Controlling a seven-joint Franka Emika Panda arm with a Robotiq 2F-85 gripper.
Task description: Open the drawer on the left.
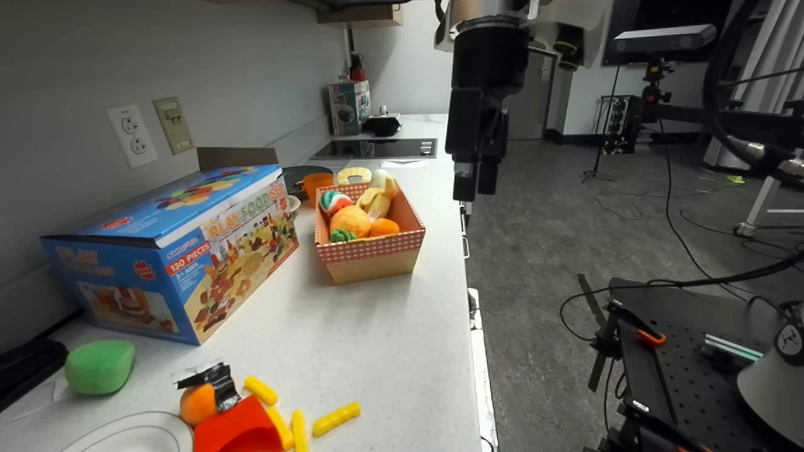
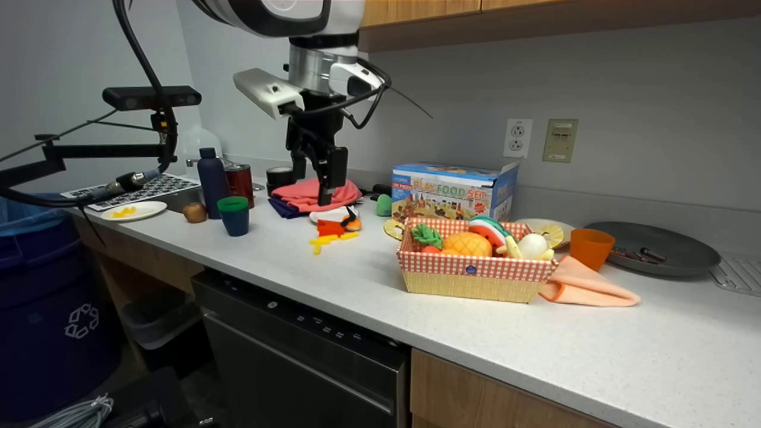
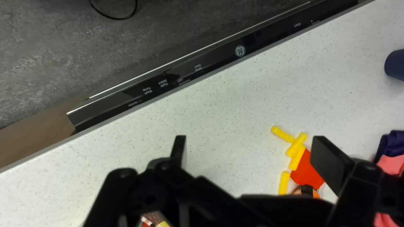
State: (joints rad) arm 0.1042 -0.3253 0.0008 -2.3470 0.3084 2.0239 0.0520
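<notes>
One wood-fronted drawer (image 2: 475, 398), presumably the target, lies under the countertop (image 2: 594, 345) beside the dishwasher (image 2: 303, 351), its interior unseen. The gripper (image 3: 249, 143) hangs above the countertop, fingers wide apart, holding nothing. Expect a rigid, smooth front and a light-running slide, load unknown. Grip at mid-length the handle (image 1: 467, 247), probably this drawer's, visible past the countertop edge; pull straight outward.

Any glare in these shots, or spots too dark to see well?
In the wrist view, a bright streak lines the dishwasher and the hand is nearly black; in an exterior view, the blue bin looks dim; in both exterior views, the title on the play food box is legible.
</notes>
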